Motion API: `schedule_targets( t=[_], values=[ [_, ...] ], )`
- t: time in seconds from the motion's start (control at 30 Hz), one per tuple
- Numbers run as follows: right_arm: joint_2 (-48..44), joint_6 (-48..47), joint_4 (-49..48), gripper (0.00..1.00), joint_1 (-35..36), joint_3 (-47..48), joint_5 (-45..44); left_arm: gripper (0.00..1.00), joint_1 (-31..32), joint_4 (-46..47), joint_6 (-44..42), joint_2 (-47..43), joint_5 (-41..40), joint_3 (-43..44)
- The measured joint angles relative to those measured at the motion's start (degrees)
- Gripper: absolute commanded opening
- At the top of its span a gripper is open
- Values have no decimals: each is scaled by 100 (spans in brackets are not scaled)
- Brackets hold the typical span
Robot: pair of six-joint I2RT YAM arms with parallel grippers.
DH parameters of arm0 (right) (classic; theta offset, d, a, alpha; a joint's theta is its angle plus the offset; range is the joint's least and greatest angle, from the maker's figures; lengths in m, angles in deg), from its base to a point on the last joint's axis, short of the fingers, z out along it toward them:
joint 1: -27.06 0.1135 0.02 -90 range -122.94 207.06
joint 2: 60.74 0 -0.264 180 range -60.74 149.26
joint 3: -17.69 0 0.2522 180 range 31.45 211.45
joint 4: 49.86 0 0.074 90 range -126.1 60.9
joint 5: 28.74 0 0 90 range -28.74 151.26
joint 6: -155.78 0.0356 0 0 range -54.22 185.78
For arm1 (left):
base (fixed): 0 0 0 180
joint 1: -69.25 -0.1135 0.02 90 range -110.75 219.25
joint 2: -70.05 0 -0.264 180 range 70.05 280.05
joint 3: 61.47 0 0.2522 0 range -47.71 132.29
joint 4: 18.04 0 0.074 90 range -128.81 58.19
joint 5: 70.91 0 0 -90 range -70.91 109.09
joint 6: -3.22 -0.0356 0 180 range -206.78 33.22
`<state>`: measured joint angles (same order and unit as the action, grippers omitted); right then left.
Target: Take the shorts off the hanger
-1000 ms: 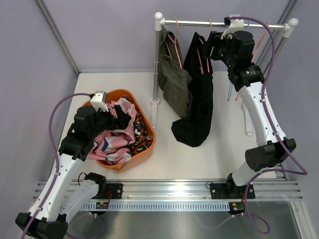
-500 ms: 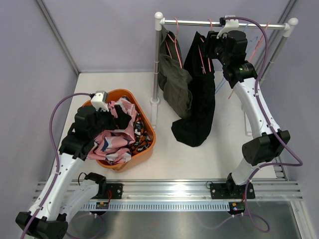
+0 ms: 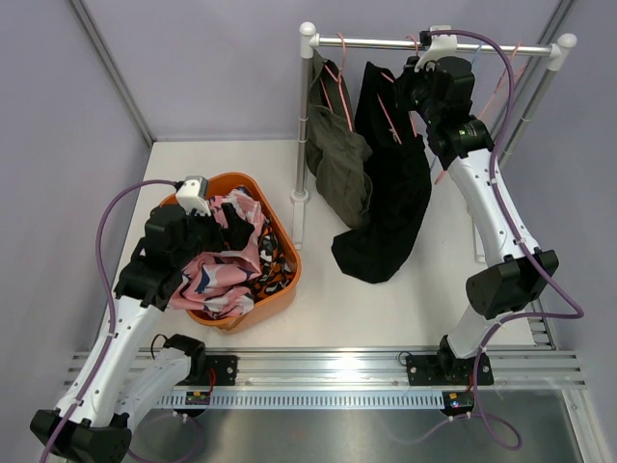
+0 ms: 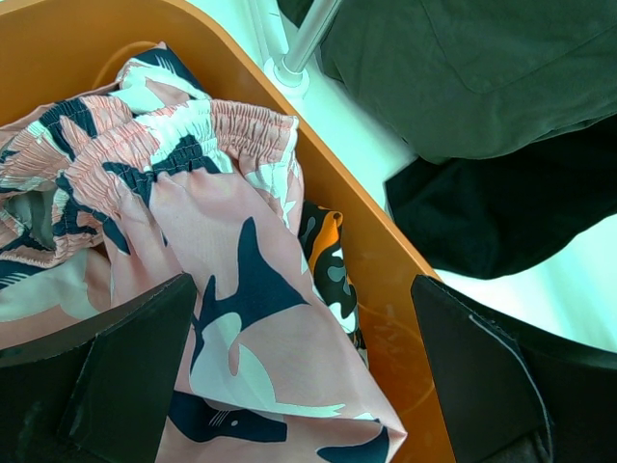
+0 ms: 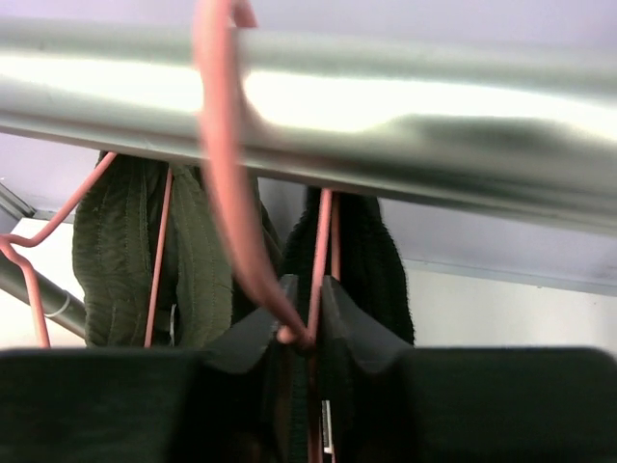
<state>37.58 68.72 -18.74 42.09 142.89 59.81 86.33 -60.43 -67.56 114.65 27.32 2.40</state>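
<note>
- At the upper right of the overhead view, the right hand (image 3: 415, 85) is up against the metal rail (image 3: 366, 43), at the top of the black shorts (image 3: 390, 203).
- In its wrist view the two fingers are drawn in narrow. They pinch the neck of a pink hanger (image 5: 224, 164) just below the hook that loops over the rail.
- The black shorts hang from that hanger in the upper middle of the frame, with their lower end crumpled on the white counter (image 3: 424, 299).
- The olive green shorts (image 3: 337, 159) hang just to the left on another pink hanger, close to the rail's left post.
- At the lower left, an orange basket (image 3: 289, 280) holds the pink patterned shorts (image 3: 227, 270) on top. The camouflage shorts (image 3: 275, 256) are tucked beneath them against the basket's right wall.
- The left hand (image 3: 227, 222) hovers over the basket with its fingers spread wide, holding nothing.
</note>
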Motion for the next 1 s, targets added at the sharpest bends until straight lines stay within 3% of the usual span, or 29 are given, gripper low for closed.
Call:
schedule_targets(
  t=[0.13, 0.63, 1.0],
  values=[
    [0, -70, 4, 0, 59, 9, -109, 99, 0, 0, 0, 20, -2, -2],
    [-643, -415, 651, 0, 190, 98, -826, 99, 111, 2, -138, 33, 13, 7],
    [-1939, -411, 706, 0, 190, -487, -841, 99, 1091, -186, -258, 623, -238, 844]
  ],
)
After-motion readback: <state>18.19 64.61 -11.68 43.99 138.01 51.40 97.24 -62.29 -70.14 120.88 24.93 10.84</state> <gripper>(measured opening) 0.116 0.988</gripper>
